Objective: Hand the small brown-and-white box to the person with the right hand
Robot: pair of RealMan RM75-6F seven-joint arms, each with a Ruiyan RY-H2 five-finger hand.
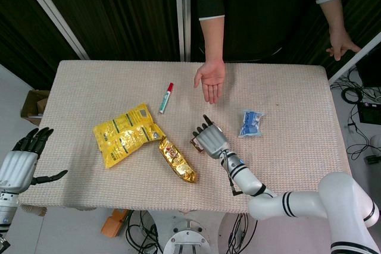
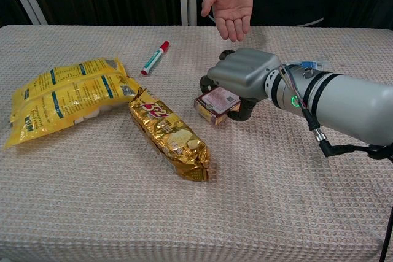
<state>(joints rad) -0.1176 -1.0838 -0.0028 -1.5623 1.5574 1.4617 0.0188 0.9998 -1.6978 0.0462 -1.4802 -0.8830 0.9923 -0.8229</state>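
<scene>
Chest view: right robot hand [image 2: 245, 78] arches over the small brown-and-white box [image 2: 215, 105] on the bench [image 2: 92, 213], fingers curled around it, thumb at its near end; firm grip unconfirmed. Risk: shallow purchase, box slipping or tipping on lift, nudging the gold snack packet [image 2: 169, 134]. Person's open palm [image 2: 230, 1] waits beyond. Left robot hand [image 1: 21, 162] idle, fingers apart, holding nothing.

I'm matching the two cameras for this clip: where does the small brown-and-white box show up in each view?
Head view: the box is just below centre, mostly hidden under the right hand, right of the gold snack pack.
Chest view: the box is at centre, under the right hand, right of the same pack.
Shared landmark: the red-capped marker, up and left of the box in both.
</scene>
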